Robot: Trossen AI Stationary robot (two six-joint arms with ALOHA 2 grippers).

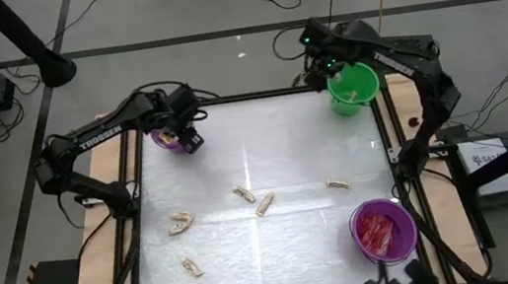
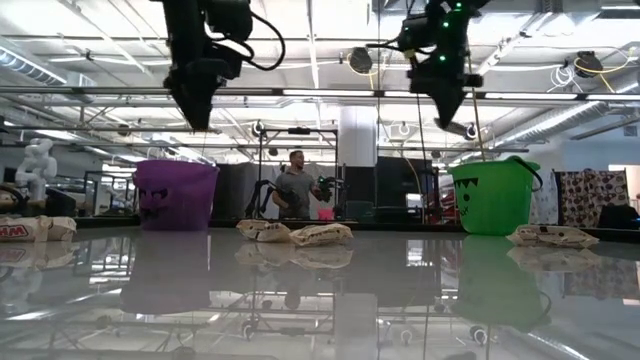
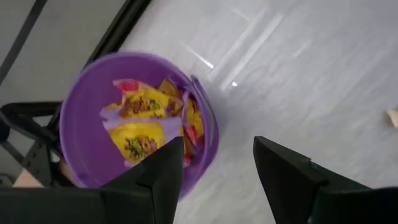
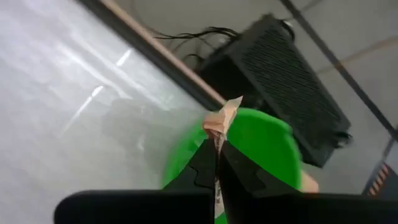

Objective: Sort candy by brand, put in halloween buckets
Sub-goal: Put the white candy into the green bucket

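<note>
My right gripper (image 4: 217, 148) is shut on a tan wrapped candy (image 4: 221, 122) and hangs over the far edge of the green bucket (image 1: 354, 88) at the table's far right. My left gripper (image 3: 217, 155) stands open with nothing between its fingers, above and just beside the purple bucket (image 3: 93, 124) at the far left, which holds yellow packets (image 3: 142, 104). In the low view both grippers (image 2: 200, 105) (image 2: 447, 112) hang well above the bucket rims. Several tan candies (image 1: 265, 203) lie flat on the table's middle. My right gripper pinches the tan candy between its two fingers, which point steeply down. One crumpled end of the wrapper (image 4: 226, 112) sticks out past the fingertips. The candy is lifted clear, above the green bucket's rim (image 4: 261, 121).
A second purple bucket (image 1: 383, 228) with red packets stands at the near right. Loose tan candies lie at the near left (image 1: 190, 266) (image 1: 181, 222) and right of the middle (image 1: 338, 183). A dark frame (image 1: 391, 158) edges the table. A person (image 2: 296, 185) stands far behind.
</note>
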